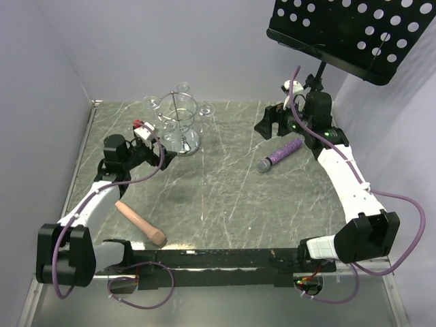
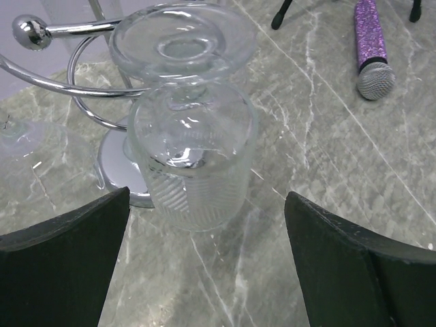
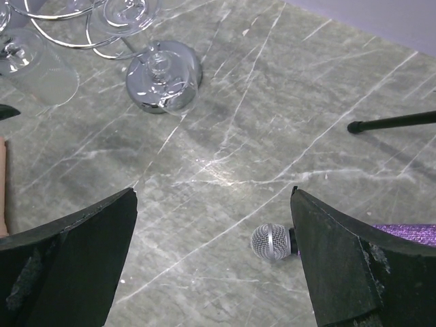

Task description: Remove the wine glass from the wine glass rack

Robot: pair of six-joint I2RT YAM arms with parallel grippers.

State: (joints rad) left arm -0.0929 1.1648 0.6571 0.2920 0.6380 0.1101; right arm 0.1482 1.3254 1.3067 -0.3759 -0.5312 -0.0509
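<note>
The silver wire wine glass rack (image 1: 178, 116) stands on its round shiny base (image 1: 184, 142) at the back left of the table, with several clear glasses hanging upside down from its top ring. The nearest wine glass (image 2: 194, 157) hangs by its foot from a loop, its ribbed bowl pointing down. My left gripper (image 2: 208, 195) is open, its fingers still short of that bowl, not touching it. In the top view the left gripper (image 1: 161, 151) sits just left of the rack. My right gripper (image 3: 213, 193) is open and empty over the table, well right of the rack base (image 3: 163, 75).
A purple microphone (image 1: 281, 153) lies under the right gripper; its mesh head (image 3: 270, 241) shows in the right wrist view. A tan cylinder (image 1: 139, 222) lies at the front left. A black perforated music stand (image 1: 354, 34) overhangs the back right; its leg (image 3: 392, 122) rests on the table.
</note>
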